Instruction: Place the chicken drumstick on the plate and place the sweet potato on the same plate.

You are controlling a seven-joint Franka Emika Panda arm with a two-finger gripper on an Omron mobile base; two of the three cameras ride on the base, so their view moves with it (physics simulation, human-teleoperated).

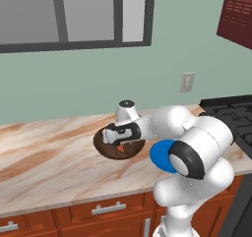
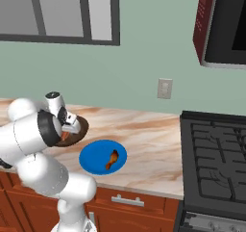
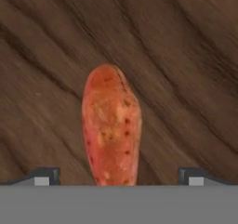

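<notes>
The sweet potato (image 3: 111,125), a reddish-orange oval, lies on the dark wooden dish (image 3: 186,56), directly between my two fingertips (image 3: 44,175). My gripper (image 3: 118,176) is open, with its jaws wide on either side of the potato and not touching it. From the left base view the gripper (image 1: 118,141) hangs low over the dish (image 1: 104,148), with a bit of the sweet potato (image 1: 119,146) showing beneath it. The chicken drumstick (image 2: 113,159) rests on the blue plate (image 2: 95,155), right of the dish (image 2: 82,125).
The marble counter (image 1: 44,157) runs left of the dish. A black stove (image 2: 216,149) stands at the right, with a wall outlet (image 2: 164,88) behind. My arm's elbow covers part of the blue plate (image 1: 158,155) in the left base view.
</notes>
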